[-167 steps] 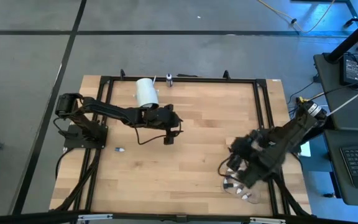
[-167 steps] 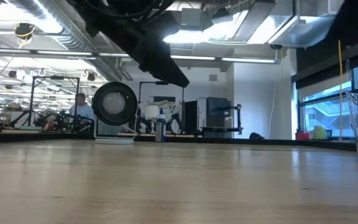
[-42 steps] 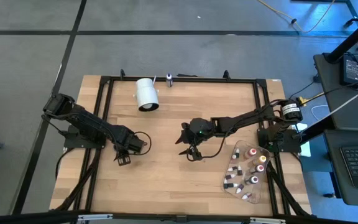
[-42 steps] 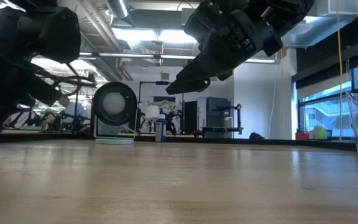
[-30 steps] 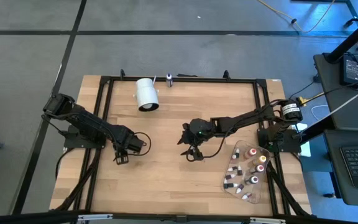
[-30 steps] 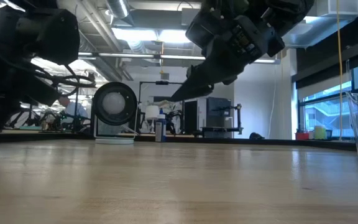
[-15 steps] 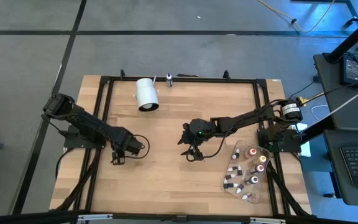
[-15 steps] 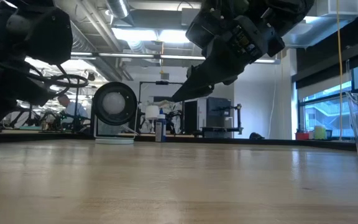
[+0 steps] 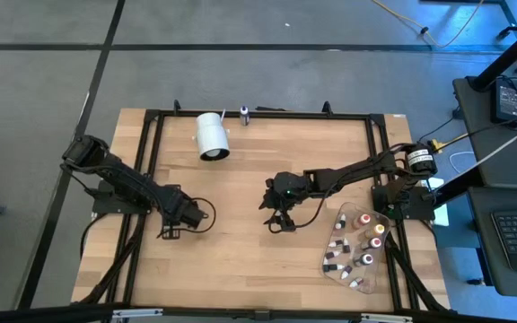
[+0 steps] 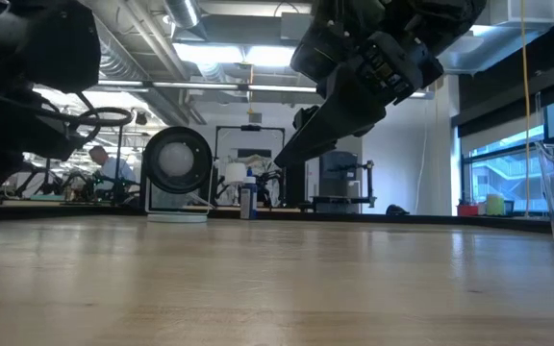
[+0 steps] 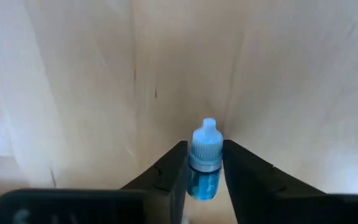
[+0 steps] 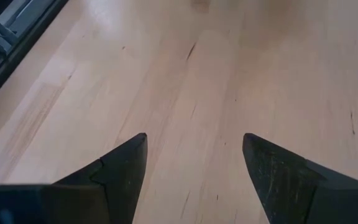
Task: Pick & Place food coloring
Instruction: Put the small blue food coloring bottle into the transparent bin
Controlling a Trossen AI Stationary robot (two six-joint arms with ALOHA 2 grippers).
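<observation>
Left tool grips a blue food-coloring dropper bottle between its fingers, low over the wooden counter near its left edge, while the right tool hangs spread and empty above the middle. About a dozen filled bottles already sit in a clear tray at the counter's right side, so this one looks among the last to be carried across. A white cylinder lies at the far edge. No label or writing can be read
</observation>
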